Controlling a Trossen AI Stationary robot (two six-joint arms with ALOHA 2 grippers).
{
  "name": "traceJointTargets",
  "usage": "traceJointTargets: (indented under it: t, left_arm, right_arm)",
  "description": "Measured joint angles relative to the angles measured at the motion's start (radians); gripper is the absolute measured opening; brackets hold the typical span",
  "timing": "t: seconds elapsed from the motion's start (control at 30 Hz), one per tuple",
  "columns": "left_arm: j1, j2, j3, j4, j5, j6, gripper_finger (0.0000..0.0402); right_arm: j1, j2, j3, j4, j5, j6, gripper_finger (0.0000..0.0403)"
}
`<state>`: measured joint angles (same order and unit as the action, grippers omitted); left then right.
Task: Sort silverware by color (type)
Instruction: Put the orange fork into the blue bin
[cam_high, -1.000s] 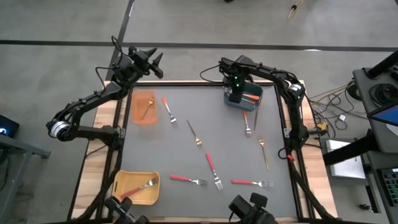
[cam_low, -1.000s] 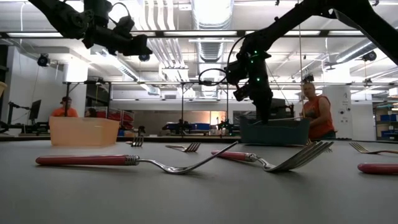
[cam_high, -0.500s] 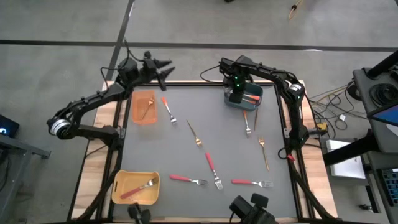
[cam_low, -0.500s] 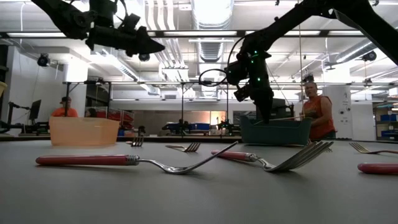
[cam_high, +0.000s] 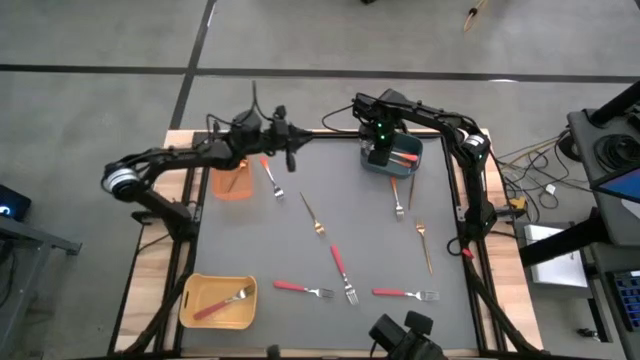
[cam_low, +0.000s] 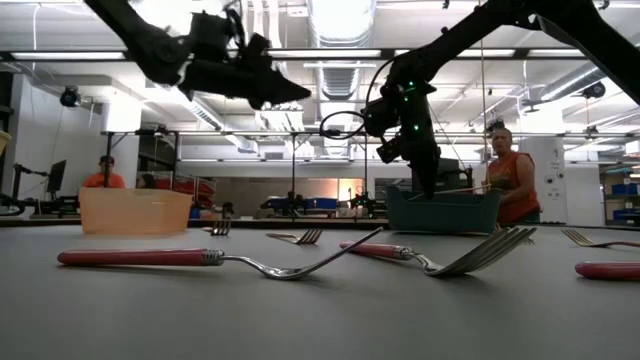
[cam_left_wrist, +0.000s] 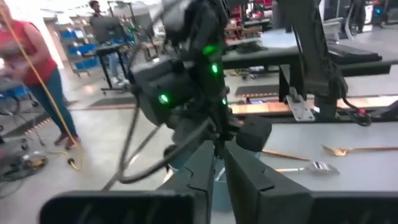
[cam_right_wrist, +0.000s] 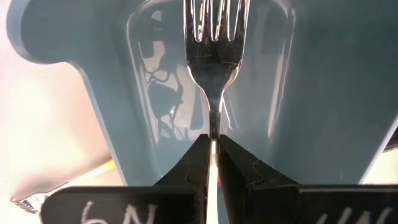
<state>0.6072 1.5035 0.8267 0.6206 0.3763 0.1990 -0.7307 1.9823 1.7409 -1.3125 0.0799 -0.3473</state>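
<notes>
Your right gripper has its fingers pinched on a fork hanging tines-down over the blue-grey bin, so lower before letting go; left gripper, fingers closed and empty, is moving, still left of that bin.

On my worktop, an orange bin sits at the far left corner, a blue-grey bin at the far right, and a yellow bin near left. Beyond the worktop a person in an orange vest stands.
</notes>
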Motion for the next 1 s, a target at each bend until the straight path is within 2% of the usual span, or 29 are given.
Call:
traceJointTargets:
  t: [0.23,0.4,0.53,1.0]
  left_arm:
    - [-0.065,0.173,0.077,0.01,-0.004,-0.007,0.0001]
    - [-0.101,0.284,0.151,0.009,-0.076,-0.007,0.0]
    - [-0.111,0.356,0.214,0.012,-0.088,-0.007,0.0]
    - [-0.115,0.495,0.324,0.016,-0.094,-0.029,0.0]
  right_arm:
    - [0.0,0.0,0.0,-0.001,0.0,-0.003,0.0013]
    - [0.0,0.0,0.0,0.001,0.0,-0.003,0.0013]
    - [0.0,0.0,0.0,0.0,0.0,-0.002,0.0013]
    - [-0.001,0.0,0.0,-0.002,0.0,-0.002,0.0013]
